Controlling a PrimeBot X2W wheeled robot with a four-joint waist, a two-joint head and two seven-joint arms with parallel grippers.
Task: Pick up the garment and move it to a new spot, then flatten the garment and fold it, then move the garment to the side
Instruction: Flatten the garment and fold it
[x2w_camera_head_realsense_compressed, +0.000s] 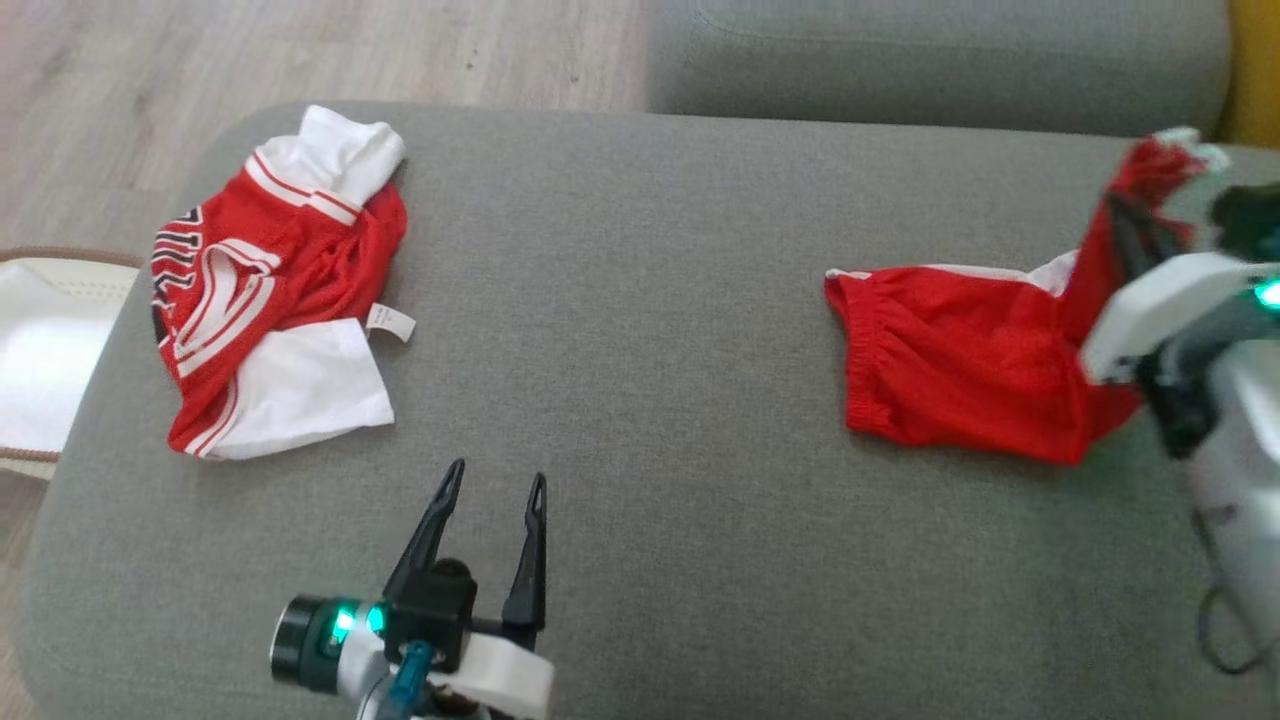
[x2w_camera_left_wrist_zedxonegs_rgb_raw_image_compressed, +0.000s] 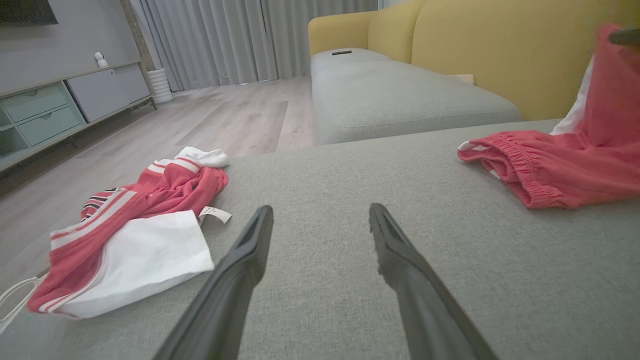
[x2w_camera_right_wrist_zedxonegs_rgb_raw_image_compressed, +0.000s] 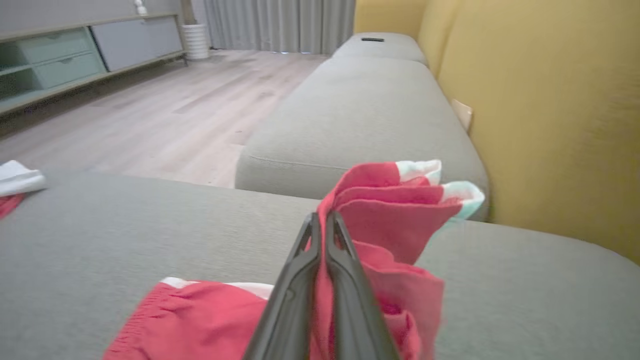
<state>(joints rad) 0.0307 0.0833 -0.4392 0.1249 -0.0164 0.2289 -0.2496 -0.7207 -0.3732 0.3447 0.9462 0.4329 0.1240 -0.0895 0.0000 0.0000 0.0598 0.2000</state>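
Observation:
A pair of red shorts (x2w_camera_head_realsense_compressed: 960, 360) with white trim lies on the right of the grey cushion (x2w_camera_head_realsense_compressed: 650, 330), its elastic waistband toward the middle. My right gripper (x2w_camera_head_realsense_compressed: 1135, 235) is shut on one end of the shorts and holds that end raised off the cushion, while the rest trails down onto the fabric. The right wrist view shows the fingers (x2w_camera_right_wrist_zedxonegs_rgb_raw_image_compressed: 322, 217) pinched together on red cloth (x2w_camera_right_wrist_zedxonegs_rgb_raw_image_compressed: 390, 210). My left gripper (x2w_camera_head_realsense_compressed: 499, 472) hovers open over bare cushion near the front edge, holding nothing. The shorts (x2w_camera_left_wrist_zedxonegs_rgb_raw_image_compressed: 560, 170) lie to its right.
A crumpled red and white jersey (x2w_camera_head_realsense_compressed: 280, 290) lies at the cushion's left end, with its tag showing. A second grey cushion (x2w_camera_head_realsense_compressed: 940, 50) lies beyond, and a yellow sofa back (x2w_camera_right_wrist_zedxonegs_rgb_raw_image_compressed: 550, 100) rises on the right. Wood floor (x2w_camera_head_realsense_compressed: 300, 50) and a white object (x2w_camera_head_realsense_compressed: 40, 350) are to the left.

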